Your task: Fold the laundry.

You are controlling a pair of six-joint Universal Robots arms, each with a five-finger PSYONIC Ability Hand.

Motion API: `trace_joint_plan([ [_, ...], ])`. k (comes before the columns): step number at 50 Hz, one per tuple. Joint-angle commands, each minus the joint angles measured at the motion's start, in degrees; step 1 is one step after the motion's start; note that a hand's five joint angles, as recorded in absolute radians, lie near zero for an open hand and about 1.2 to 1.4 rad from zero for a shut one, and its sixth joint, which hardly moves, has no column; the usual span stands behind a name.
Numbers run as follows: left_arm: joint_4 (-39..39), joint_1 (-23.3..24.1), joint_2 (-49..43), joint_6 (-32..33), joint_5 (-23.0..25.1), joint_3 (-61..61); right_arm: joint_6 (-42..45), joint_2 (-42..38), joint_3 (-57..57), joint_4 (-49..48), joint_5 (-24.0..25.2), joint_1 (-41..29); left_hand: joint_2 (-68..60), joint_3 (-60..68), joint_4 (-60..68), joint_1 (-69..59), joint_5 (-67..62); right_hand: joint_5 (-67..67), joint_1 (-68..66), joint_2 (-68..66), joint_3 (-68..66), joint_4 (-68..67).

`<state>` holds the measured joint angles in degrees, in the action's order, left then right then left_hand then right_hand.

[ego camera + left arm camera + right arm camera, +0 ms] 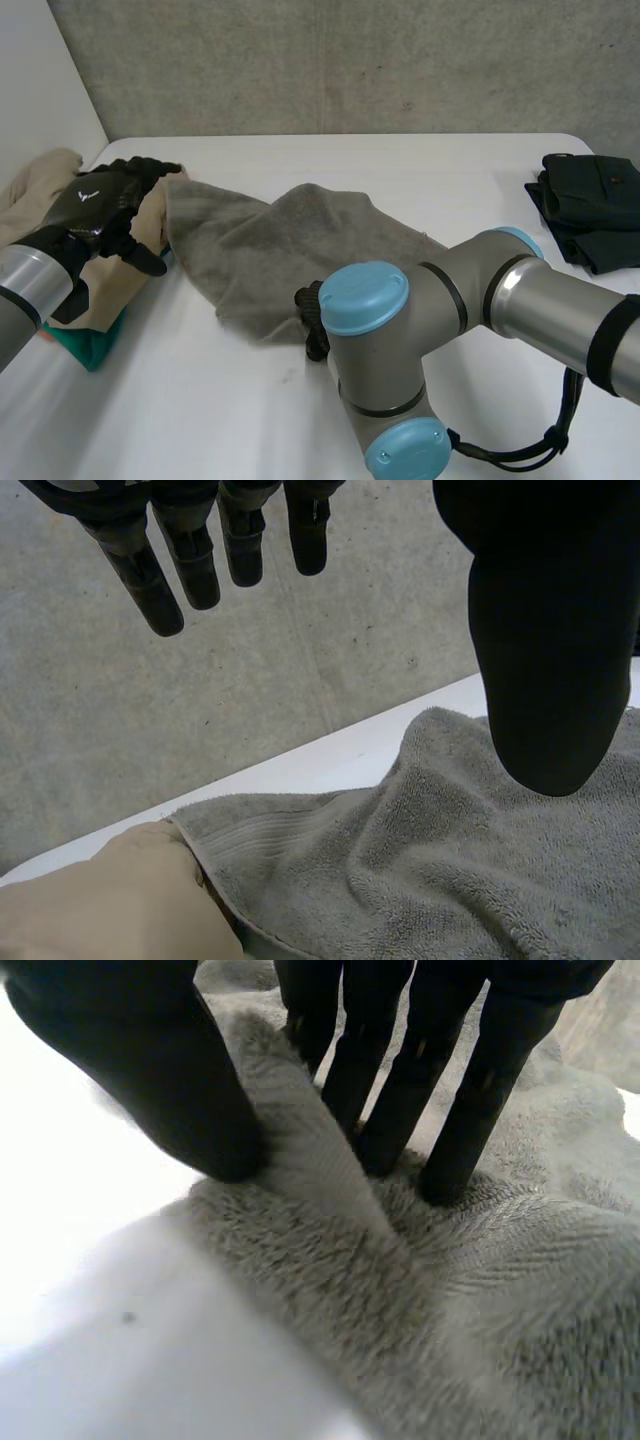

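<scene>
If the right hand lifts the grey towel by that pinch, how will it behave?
Likely floppy: the grey towel lies rumpled in soft folds, so it should drape and trail from the right hand. Its looped pile looks grippy, so slipping out of the pinch seems unlikely.

The left arm (25, 285) enters from the left edge of the frame. Its left hand (100, 200) sits at the upper left, palm down, with fingers (190, 560) straight, thumb apart and nothing held. The right arm (480, 300) crosses from the right edge to lower centre, sharply bent. The right hand (150, 1070) pinches a ridge of grey towel (420, 1290) between thumb and straight fingers (385, 1080).
</scene>
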<state>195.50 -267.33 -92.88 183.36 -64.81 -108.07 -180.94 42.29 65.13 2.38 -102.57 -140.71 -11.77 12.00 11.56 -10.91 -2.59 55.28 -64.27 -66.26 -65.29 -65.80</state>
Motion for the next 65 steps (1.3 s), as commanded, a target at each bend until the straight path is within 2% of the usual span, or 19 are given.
trace_joint_plan([
  [1, 0.3, 0.6, -1.3, -0.3, -0.4, 0.2, 2.1, 4.4, 1.2, -0.9, 0.2, 0.4, 1.8, -2.0, -1.6, 0.9, 2.6, 14.7, -15.7, -13.7, -14.7, -14.2],
  [10, 0.5, 3.2, -7.5, -0.2, -2.7, 2.2, 10.8, 20.8, 3.6, -0.1, 4.9, 3.1, 1.8, -2.0, -1.6, 0.9, 2.6, 14.7, -15.7, -13.7, -14.7, -14.2],
  [16, 1.5, 4.9, -13.8, -0.5, -8.0, 5.0, 14.7, 31.5, 3.2, 3.2, 8.8, 2.8, 1.8, -2.0, -1.6, 0.9, 2.6, 14.7, -15.7, -13.7, -14.7, -14.2],
  [25, 4.4, 7.7, -19.4, -0.9, -12.7, 9.3, 15.7, 40.1, 1.0, 6.5, 10.5, 2.4, 1.8, -2.0, -1.6, 0.9, 2.6, 14.7, -15.7, -13.7, -14.7, -14.2],
  [30, 8.8, 9.7, -24.0, -0.8, -19.1, 12.7, 15.6, 43.3, 0.9, 9.1, 11.8, 1.0, 1.8, -2.0, -1.6, 0.9, 2.6, 14.7, -15.7, -13.7, -14.7, -14.2],
  [34, 9.2, 12.0, -27.4, -0.8, -21.1, 14.4, 15.8, 44.7, 1.3, 9.0, 11.5, 1.2, 1.8, -2.0, -1.6, 0.9, 2.6, 14.7, -15.7, -13.7, -14.7, -14.2],
  [39, 8.9, 14.8, -30.9, -0.3, -20.5, 15.8, 14.7, 45.3, 1.7, 9.7, 11.8, 1.6, 1.8, -2.0, -1.6, 0.9, 2.6, 14.7, -15.7, -13.7, -14.7, -14.2],
  [41, 9.0, 15.2, -31.7, -0.5, -20.1, 16.3, 14.3, 45.7, 1.8, 9.9, 11.9, 1.5, -4.8, 4.5, 5.0, -5.6, -4.0, 14.7, -15.7, -13.7, -14.7, -14.2],
  [42, 9.0, 15.4, -32.2, -0.3, -19.7, 16.7, 14.2, 45.9, 1.9, 9.8, 11.9, 1.5, -10.7, 10.4, 10.9, -11.5, -9.8, 14.7, -15.7, -13.7, -14.7, -14.2],
  [45, 8.5, 16.0, -33.9, -0.2, -17.2, 17.7, 13.7, 47.1, 1.8, 9.8, 11.7, 2.3, -57.7, 57.4, 57.9, -58.5, -56.9, 14.7, -15.7, -13.7, -14.7, -14.2],
  [46, 8.1, 16.0, -34.2, -0.1, -16.1, 17.8, 13.7, 47.3, 1.7, 9.8, 11.6, 2.6, -68.1, 67.9, 68.3, -69.0, -67.3, 14.7, -15.7, -13.7, -14.7, -14.2],
  [49, 8.0, 15.1, -33.8, 0.0, -15.8, 17.6, 14.0, 47.7, 1.3, 9.6, 11.5, 4.8, -68.2, 68.0, 68.4, -69.1, -67.4, 14.7, -15.7, -13.7, -14.7, -14.2],
  [54, 9.4, 9.7, -23.3, -0.1, -12.9, 13.6, 15.8, 48.4, 1.8, 10.9, 12.2, 12.5, -68.2, 68.0, 68.4, -69.1, -67.4, 14.7, -15.7, -13.7, -14.7, -14.2],
  [58, 10.6, 8.1, -6.8, -1.2, -3.8, 9.6, 21.2, 47.3, 2.5, 14.1, 15.1, 21.0, -68.2, 68.0, 68.4, -69.1, -67.4, 14.7, -15.7, -13.7, -14.7, -14.2],
  [60, 10.1, 7.9, -1.7, -2.0, -0.9, 9.0, 23.2, 46.2, 2.5, 14.9, 16.2, 23.4, -68.2, 68.0, 68.4, -69.1, -67.4, 14.7, -15.7, -13.7, -14.7, -14.2],
  [62, 8.2, 7.5, 4.7, -3.9, 2.0, 8.7, 25.8, 44.1, 2.6, 16.2, 17.2, 26.7, -68.2, 68.0, 68.4, -69.1, -67.4, 14.7, -15.7, -13.7, -14.7, -14.2],
  [65, 5.5, 7.1, 8.6, -5.3, 3.1, 8.9, 27.8, 41.7, 2.8, 16.6, 17.5, 29.1, -68.2, 68.0, 68.4, -69.1, -67.4, 14.7, -15.7, -13.7, -14.7, -14.2],
])
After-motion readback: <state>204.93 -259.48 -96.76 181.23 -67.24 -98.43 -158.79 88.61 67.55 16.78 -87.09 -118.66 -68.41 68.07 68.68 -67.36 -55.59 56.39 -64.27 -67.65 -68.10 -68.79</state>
